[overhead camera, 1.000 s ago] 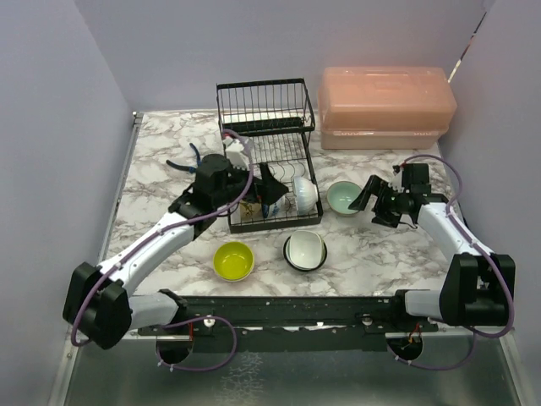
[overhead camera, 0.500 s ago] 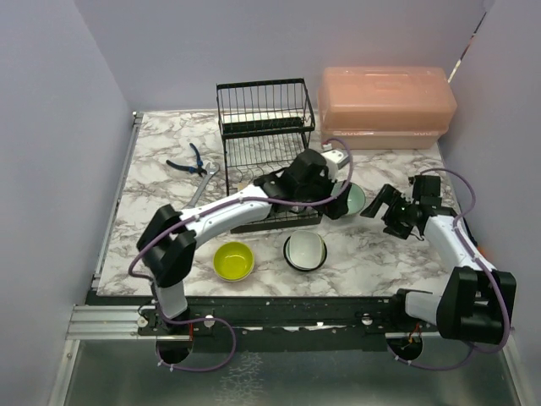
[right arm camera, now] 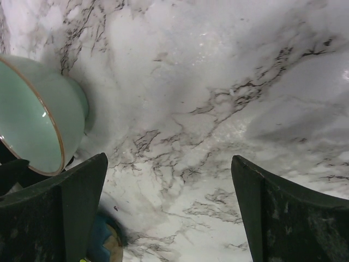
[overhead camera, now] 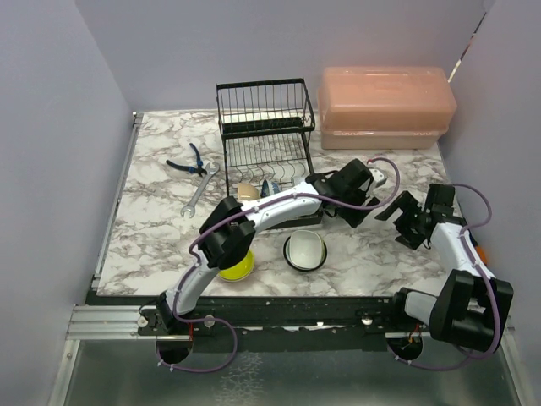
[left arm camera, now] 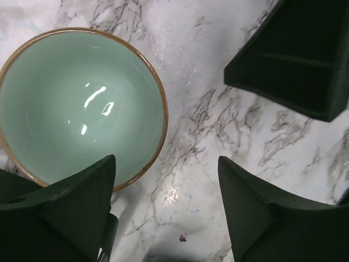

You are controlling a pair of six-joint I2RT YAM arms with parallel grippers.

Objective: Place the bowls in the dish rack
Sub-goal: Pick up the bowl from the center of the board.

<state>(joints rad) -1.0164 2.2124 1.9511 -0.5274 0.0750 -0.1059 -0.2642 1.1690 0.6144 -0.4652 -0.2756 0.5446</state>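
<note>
The pale teal bowl (left arm camera: 76,103) with a brown rim sits on the marble table; the right wrist view shows its side (right arm camera: 32,114). My left gripper (left arm camera: 166,161) is open just above it, one finger over the bowl's inside and the other outside the rim. From above, the left gripper (overhead camera: 355,205) hides this bowl. My right gripper (overhead camera: 396,211) is open beside it, with nothing between its fingers (right arm camera: 169,158). The black dish rack (overhead camera: 266,139) holds a beige bowl (overhead camera: 245,190) and a blue-patterned bowl (overhead camera: 270,188). A white bowl (overhead camera: 305,250) and a yellow-green bowl (overhead camera: 239,267) lie in front.
A pink lidded box (overhead camera: 385,106) stands at the back right. Blue pliers (overhead camera: 188,161) and a wrench (overhead camera: 199,193) lie left of the rack. The left arm's elbow (overhead camera: 228,237) partly covers the yellow-green bowl. The right gripper's finger (left arm camera: 294,54) is close to the left gripper.
The left arm swung from the rack to the teal bowl. The right gripper drew back to the right, away from the bowl.
</note>
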